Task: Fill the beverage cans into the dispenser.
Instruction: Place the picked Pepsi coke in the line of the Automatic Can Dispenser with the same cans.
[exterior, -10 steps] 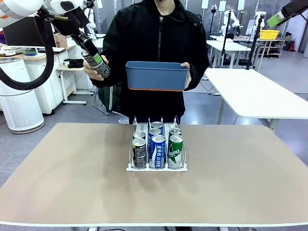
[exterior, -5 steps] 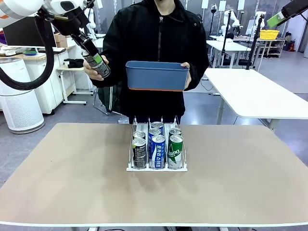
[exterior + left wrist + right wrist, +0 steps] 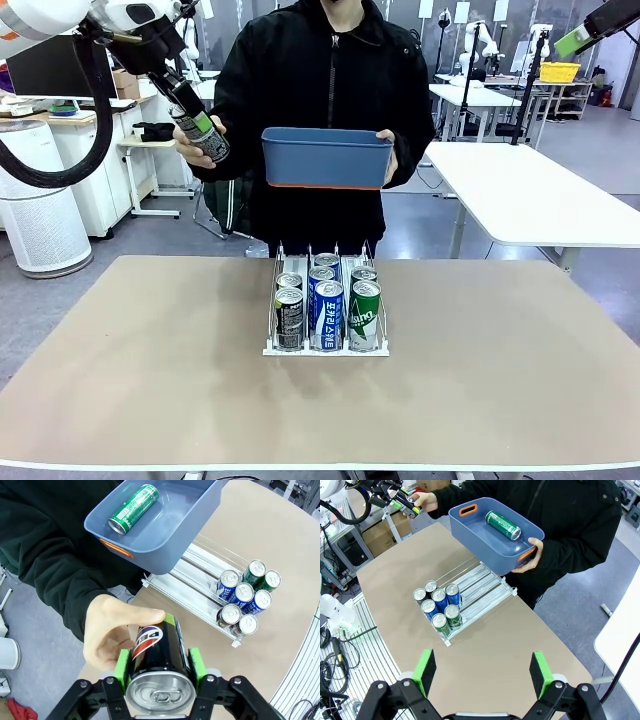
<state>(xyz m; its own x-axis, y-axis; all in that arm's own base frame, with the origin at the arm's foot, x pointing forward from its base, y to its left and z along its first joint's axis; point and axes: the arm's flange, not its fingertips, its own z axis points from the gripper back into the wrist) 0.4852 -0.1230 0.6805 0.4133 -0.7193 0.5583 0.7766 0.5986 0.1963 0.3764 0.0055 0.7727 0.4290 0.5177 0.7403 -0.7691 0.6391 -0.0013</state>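
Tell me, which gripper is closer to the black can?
Left. The left gripper is shut on the black can, which the person's hand also holds. The right gripper hangs open high over the table, far from it.

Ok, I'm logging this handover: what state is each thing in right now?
left hand, shut on the black can.
black can, held tilted in the air, the person's hand also on it.
right hand, open, holding nothing.
bin, held up by the person, one green can lying in it.
dispenser, seven cans upright at its front.
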